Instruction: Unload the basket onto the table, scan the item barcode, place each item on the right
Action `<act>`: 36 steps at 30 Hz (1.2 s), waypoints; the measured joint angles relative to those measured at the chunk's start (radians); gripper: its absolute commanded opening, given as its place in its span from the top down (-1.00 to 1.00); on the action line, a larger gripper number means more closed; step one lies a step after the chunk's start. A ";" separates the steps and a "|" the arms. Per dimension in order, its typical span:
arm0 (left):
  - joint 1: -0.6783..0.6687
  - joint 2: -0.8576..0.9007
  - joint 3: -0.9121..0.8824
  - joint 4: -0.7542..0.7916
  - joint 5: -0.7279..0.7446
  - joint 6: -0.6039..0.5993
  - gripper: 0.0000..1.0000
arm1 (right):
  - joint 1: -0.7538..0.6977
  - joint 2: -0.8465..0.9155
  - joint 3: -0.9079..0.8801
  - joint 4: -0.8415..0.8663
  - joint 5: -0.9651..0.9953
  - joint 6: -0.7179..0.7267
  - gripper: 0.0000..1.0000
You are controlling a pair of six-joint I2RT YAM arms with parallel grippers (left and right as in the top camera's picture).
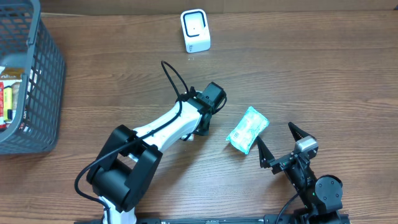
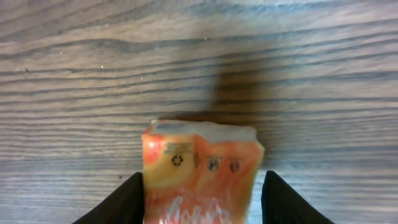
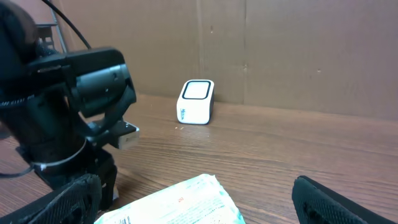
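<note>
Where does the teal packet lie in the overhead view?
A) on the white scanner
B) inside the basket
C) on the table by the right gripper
C: the teal packet lies on the table, just ahead of the open right gripper.

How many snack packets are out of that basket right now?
2: a teal packet near the right gripper, and an orange packet between the fingers of the left gripper. The basket may hide more.
</note>
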 measured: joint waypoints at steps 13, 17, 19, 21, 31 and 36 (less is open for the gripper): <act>0.146 -0.005 0.181 -0.213 0.193 0.074 0.09 | 0.000 0.000 0.000 0.000 0.000 0.000 -1.00; 0.173 -0.005 0.127 -0.180 0.266 0.142 0.09 | 0.000 0.000 0.000 0.000 0.000 0.000 -1.00; 0.176 -0.005 0.087 -0.157 0.308 0.178 0.09 | 0.000 0.000 0.000 0.000 0.000 0.000 -1.00; 0.176 -0.005 0.055 -0.129 0.333 0.197 0.09 | 0.000 0.000 0.000 0.000 0.000 0.000 -1.00; 0.176 -0.005 -0.027 -0.031 0.380 0.231 0.16 | 0.000 0.000 0.000 0.000 0.000 0.000 -1.00; 0.190 -0.005 -0.003 -0.073 0.405 0.234 -0.02 | 0.000 0.000 0.000 0.000 0.000 0.000 -1.00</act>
